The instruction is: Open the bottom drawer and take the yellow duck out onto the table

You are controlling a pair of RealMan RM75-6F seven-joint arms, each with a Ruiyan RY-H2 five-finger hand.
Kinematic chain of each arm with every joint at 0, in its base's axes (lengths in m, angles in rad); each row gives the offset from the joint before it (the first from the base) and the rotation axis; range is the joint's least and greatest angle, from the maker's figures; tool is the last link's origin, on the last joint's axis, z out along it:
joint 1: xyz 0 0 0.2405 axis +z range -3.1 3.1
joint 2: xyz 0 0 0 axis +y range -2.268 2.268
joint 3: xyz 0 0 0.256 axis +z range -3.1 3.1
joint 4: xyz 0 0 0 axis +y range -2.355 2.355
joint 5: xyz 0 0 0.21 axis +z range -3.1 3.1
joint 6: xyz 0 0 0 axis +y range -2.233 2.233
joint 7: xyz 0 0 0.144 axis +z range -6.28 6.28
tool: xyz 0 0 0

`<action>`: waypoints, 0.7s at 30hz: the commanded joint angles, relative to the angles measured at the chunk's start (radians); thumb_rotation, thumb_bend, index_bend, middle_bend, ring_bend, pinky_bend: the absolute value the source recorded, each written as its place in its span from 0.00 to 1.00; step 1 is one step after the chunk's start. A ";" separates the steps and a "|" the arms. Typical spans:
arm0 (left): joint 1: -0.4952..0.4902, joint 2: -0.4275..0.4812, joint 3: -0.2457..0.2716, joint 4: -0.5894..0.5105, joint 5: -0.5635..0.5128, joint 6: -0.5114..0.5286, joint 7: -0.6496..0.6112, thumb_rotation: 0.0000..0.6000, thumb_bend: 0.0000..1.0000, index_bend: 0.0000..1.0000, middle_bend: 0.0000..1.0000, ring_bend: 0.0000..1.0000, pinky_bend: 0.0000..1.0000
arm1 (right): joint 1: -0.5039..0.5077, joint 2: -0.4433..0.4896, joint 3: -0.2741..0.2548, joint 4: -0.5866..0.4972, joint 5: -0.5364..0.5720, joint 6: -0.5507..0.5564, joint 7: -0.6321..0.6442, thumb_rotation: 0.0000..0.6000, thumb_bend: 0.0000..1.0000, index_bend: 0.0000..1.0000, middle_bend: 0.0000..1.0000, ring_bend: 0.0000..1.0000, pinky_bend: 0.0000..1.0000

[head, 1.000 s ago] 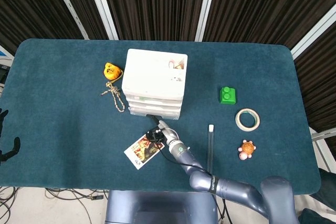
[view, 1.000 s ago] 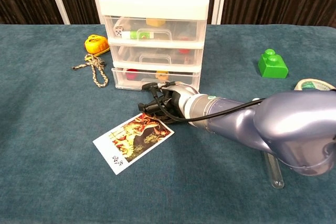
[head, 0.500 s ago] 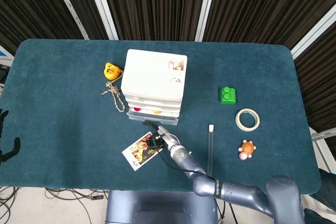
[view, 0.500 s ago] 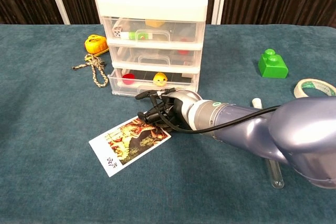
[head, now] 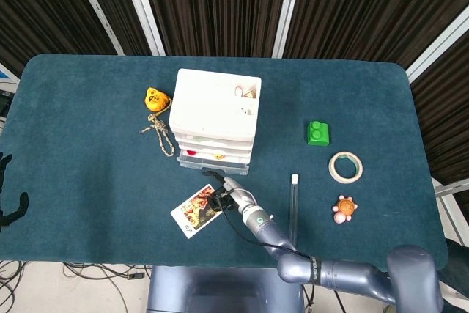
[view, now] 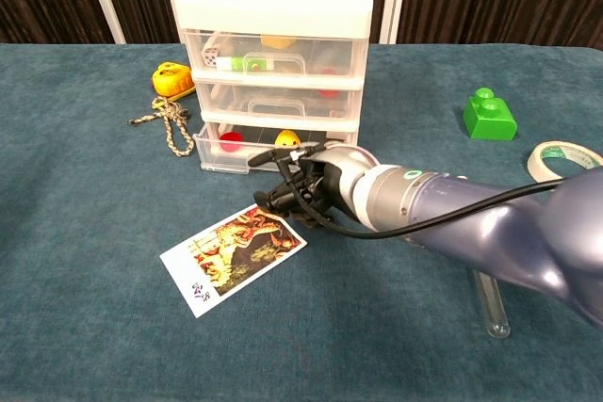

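The right hand [view: 301,181] partly hides the bottom drawer [view: 236,148] of the drawer unit [head: 215,119]; whether its fingers grip anything, I cannot tell. Chest and head views both show the yellow duck [view: 285,139] inside that drawer.

Bench [head: 88,130] w/ dark teal cloth top. White drawer unit [head: 215,111] stands near centre-back. Left of it: orange tape measure [head: 156,99], w/ knotted rope [head: 161,135] just in front. Picture card [head: 197,210] lies in front of unit, near front edge. Right side: green block [head: 319,133], tape roll [head: 345,166] in front of it, orange turtle toy [head: 344,209] nearer front, clear tube [head: 293,207] between card & turtle.
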 commanded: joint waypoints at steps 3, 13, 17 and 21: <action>0.001 0.000 0.002 -0.002 0.002 0.001 0.001 1.00 0.46 0.00 0.00 0.00 0.00 | -0.022 0.062 -0.005 -0.077 -0.053 0.051 -0.029 1.00 0.58 0.15 0.82 0.93 0.96; 0.000 0.003 0.003 -0.006 0.003 -0.002 -0.004 1.00 0.46 0.00 0.00 0.00 0.00 | 0.026 0.085 -0.020 -0.053 0.012 0.097 -0.167 1.00 0.58 0.12 0.84 0.97 0.99; 0.001 0.003 0.002 -0.005 0.003 -0.002 -0.006 1.00 0.46 0.00 0.00 0.00 0.00 | 0.056 0.087 -0.037 -0.050 0.062 0.109 -0.240 1.00 0.58 0.12 0.86 0.99 1.00; 0.000 0.004 0.002 -0.006 0.002 -0.003 -0.006 1.00 0.46 0.00 0.00 0.00 0.00 | 0.079 0.085 -0.041 -0.048 0.111 0.109 -0.280 1.00 0.58 0.12 0.88 1.00 1.00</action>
